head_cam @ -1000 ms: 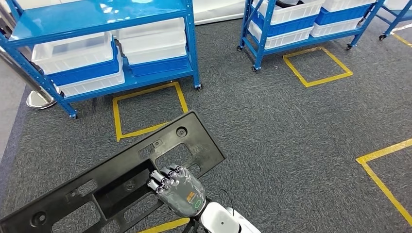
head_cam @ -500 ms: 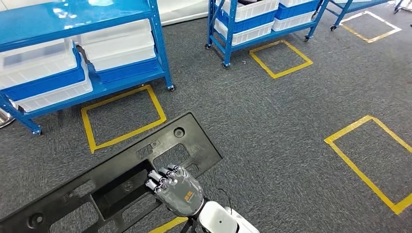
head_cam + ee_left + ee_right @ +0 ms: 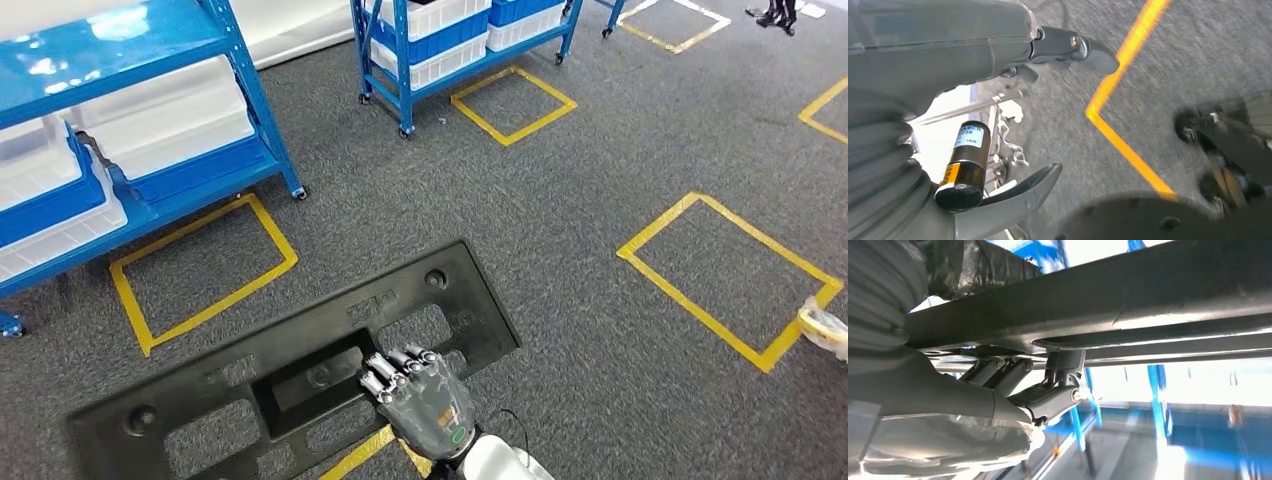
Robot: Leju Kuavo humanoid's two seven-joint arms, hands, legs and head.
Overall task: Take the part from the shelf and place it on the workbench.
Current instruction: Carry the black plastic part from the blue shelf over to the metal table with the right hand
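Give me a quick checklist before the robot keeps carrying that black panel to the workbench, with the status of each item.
1. Right hand grips the black panel: ok, its fingers curl over the edge of a cutout.
2. Grip seen up close: ok, in the right wrist view the fingers hook around the panel's bar.
3. Left hand supporting the panel: not ok, it holds nothing, fingers apart above the carpet.
4. Panel clear of the blue shelf: ok, apart from it.
5. Workbench in sight: cannot tell.
6. Floor ahead: cannot tell; a pale object lies at the edge near the yellow tape square.
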